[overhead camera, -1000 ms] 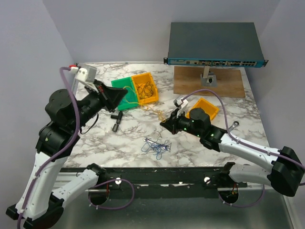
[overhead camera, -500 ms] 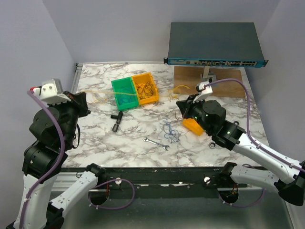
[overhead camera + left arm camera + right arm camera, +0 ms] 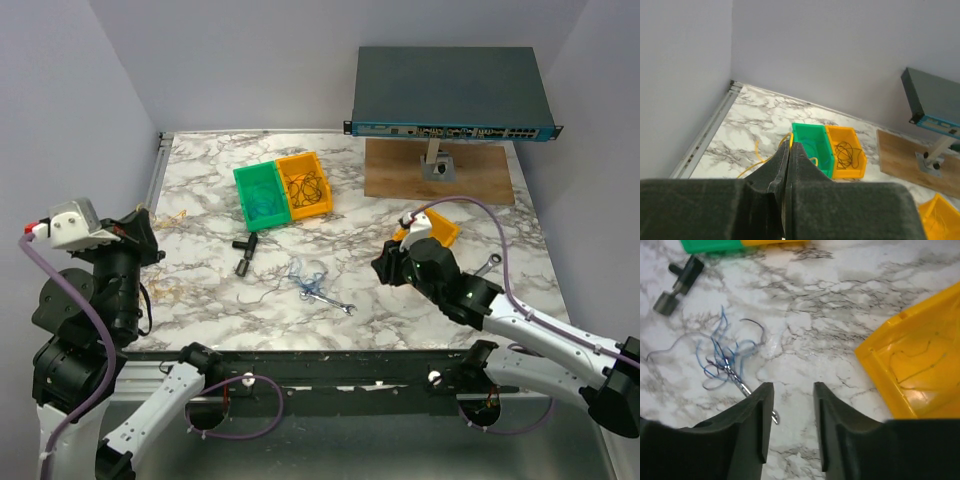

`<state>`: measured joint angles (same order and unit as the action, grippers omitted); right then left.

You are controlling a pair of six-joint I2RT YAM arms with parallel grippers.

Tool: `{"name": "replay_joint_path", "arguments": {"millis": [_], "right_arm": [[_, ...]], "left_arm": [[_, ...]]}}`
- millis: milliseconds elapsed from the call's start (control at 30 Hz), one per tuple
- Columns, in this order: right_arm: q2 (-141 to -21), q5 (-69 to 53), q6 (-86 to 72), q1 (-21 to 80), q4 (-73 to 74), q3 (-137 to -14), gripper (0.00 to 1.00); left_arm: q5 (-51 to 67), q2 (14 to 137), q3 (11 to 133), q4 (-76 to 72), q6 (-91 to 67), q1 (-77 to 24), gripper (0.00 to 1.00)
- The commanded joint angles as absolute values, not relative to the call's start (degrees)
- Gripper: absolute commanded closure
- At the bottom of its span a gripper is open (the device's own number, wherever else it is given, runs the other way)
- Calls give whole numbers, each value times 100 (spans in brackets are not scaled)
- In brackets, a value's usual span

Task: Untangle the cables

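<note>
Blue cables (image 3: pixel 310 282) now lie on the wrench (image 3: pixel 335 303) near the worktop's (image 3: pixel 200 180) front edge, further left than before. We see the right gripper (image 3: pixel 792 390) parted and the left gripper (image 3: pixel 789 147) pressed together.

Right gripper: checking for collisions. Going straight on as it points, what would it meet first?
Probably the bare marble tabletop, just beside the wrench and the blue cables tangled over it. The right gripper is open and tilted down; depth is unclear, so the wrench's near end might come first.

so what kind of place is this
Probably a robotics lab test cell: a marble-patterned table boxed in by plain walls, a rack-style network switch raised on a stand, and a green bin for sorting small parts.
</note>
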<state>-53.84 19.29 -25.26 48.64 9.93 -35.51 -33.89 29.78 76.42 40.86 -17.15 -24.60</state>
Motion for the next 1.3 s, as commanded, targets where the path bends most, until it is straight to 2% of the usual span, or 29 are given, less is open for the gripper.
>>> {"name": "replay_joint_path", "arguments": {"millis": [0, 33, 100, 200, 300, 667, 867, 1033, 1067, 1100, 1200, 1267], "right_arm": [[-5276, 179, -1907, 4863, 539, -3668, 33], [-5309, -224, -1784, 4860, 375, -3718, 22], [-5471, -843, -1618, 4861, 96, -3822, 10], [-6026, -1508, -1449, 4869, -341, -4033, 3], [-6716, -1937, -1415, 4965, -761, -4227, 2], [-8874, -1870, -1172, 6069, -2515, -5196, 2], [-10042, -1436, -1192, 6560, -3396, -6038, 0], [-10487, -808, -1594, 6705, -4705, -6080, 0], [-10530, -762, -1619, 6713, -4776, -6117, 4], [-10558, -745, -1633, 6712, -4762, -6194, 13], [-10512, -940, -1572, 6713, -4604, -6258, 55], [-10368, -1028, -1588, 6710, -4767, -5969, 71]], "left_arm": [[-2223, 3140, 7562, 3905, -1577, -2444, 100], [-2013, 3142, 7535, 3824, -1525, -2446, 100], [-1733, 3176, 7564, 3788, -1512, -2445, 100], [-1382, 3247, 7693, 3771, -1512, -2449, 100], [-1029, 3342, 7879, 3762, -1538, -2452, 100], [268, 3791, 8446, 3545, -1973, -2448, 100], [602, 4071, 8753, 3481, -2182, -2449, 100], [604, 4209, 9058, 3625, -2246, -2449, 100], [611, 4218, 9107, 3657, -2250, -2447, 100], [614, 4218, 9132, 3676, -2264, -2446, 100], [590, 4197, 9165, 3700, -2272, -2444, 100], [537, 4194, 9178, 3737, -2259, -2448, 100]]}}
